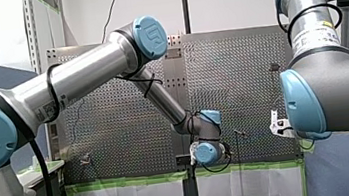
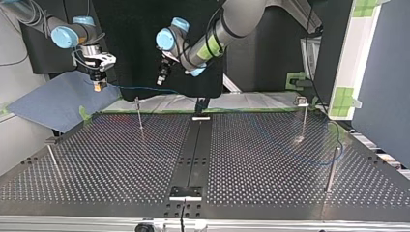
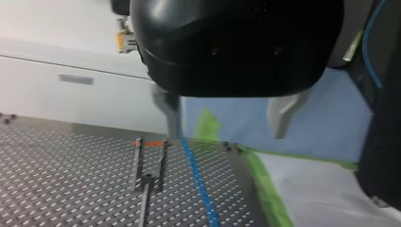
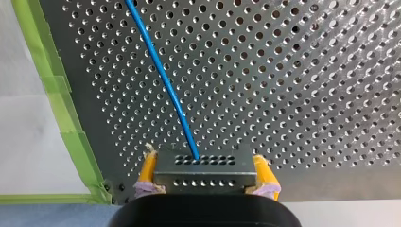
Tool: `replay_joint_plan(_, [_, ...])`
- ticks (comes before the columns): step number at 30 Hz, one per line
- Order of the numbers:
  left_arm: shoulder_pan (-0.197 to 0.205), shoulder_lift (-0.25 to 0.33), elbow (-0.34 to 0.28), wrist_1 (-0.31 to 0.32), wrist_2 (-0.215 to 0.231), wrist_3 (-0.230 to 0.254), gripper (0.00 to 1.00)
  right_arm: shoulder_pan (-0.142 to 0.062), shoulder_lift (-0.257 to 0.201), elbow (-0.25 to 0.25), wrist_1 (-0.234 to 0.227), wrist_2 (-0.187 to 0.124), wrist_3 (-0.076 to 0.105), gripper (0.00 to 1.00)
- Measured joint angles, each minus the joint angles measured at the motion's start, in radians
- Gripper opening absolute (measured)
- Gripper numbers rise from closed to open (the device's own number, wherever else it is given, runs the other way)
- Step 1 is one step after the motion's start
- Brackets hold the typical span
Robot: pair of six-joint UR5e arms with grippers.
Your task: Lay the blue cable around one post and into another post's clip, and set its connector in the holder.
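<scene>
The blue cable [image 4: 163,75] ends in a dark perforated metal connector [image 4: 205,172], and my right gripper [image 4: 205,187] is shut on that connector with its yellow pads. In the top view my right gripper [image 2: 99,83] hangs above the table's far left corner, and the cable [image 2: 145,88] runs from it past my left gripper [image 2: 162,79]. My left gripper [image 3: 226,133] is open, its metal fingers [image 3: 168,111] wide apart. The cable [image 3: 201,189] passes just inside one finger, loose. A thin post with a forked clip [image 3: 149,165] stands beside the cable.
Several thin posts stand on the perforated table [image 2: 121,159]: one far left [image 2: 139,116], one near left [image 2: 53,162], one far right [image 2: 303,118], one near right [image 2: 331,169]. A black rail [image 2: 193,154] runs down the middle. Green tape [image 4: 56,90] edges the plate.
</scene>
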Motion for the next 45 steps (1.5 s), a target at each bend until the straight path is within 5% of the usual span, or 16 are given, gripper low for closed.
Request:
replay_joint_plan(21, [0.054,-0.053,0.129,-0.026,0.008,-0.109,0.96,0.007,0.000,0.000,-0.005,-0.009,0.001,0.00])
replay_joint_plan(31, [0.061,-0.052,0.137,-0.036,0.008,-0.110,0.63,0.008,0.000,0.000,-0.004,-0.006,0.001,0.00])
replay_joint_plan(45, [0.050,-0.052,0.137,-0.036,0.009,-0.100,0.56,0.009,0.000,0.000,-0.005,0.003,0.001,0.00])
